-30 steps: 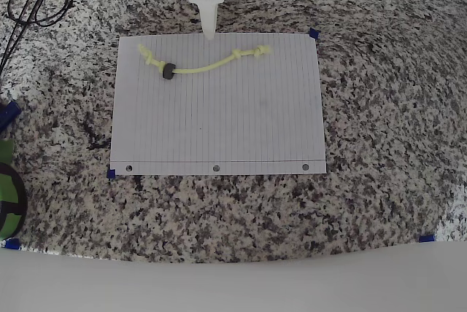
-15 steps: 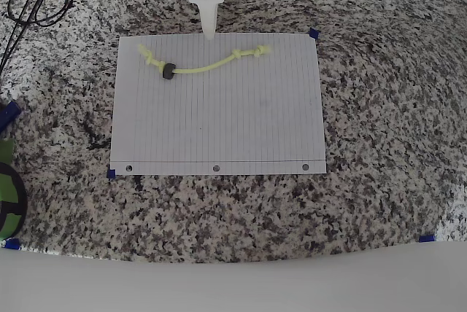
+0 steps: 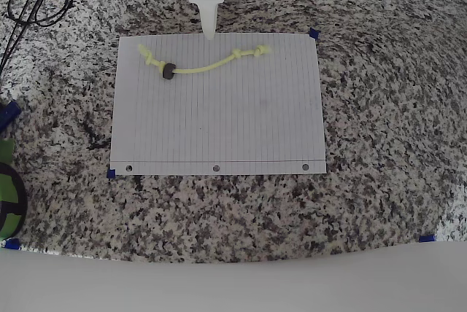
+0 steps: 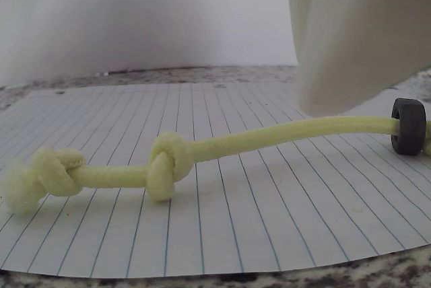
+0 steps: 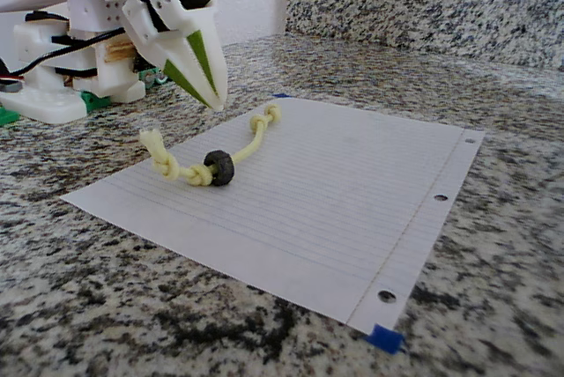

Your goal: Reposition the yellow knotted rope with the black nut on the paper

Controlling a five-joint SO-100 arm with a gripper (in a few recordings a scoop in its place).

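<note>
1. The yellow knotted rope (image 3: 208,66) lies in a shallow curve across the upper part of the paper (image 3: 219,130) in the overhead view, with the black nut (image 3: 168,71) threaded on near its left knots and a second pair of knots toward its right end.
2. The pincer (image 5: 216,99) hangs just above the paper's top edge, near the middle of the rope and not touching it; its fingers look pressed together to a point, holding nothing.
3. Handling, as I judge it: the cord looks soft, light and limp, so it should drape and trail when lifted rather than keep its shape. The nut is small and hard (likely the only real weight) and may slide along the cord until a knot stops it.
4. Best hold is probably a knot or the stretch just beside the nut, where the pincer gets bulk to bite on.
5. No containers appear; the rope rests on the paper, which lies directly on the speckled tabletop (image 3: 379,108).
</note>
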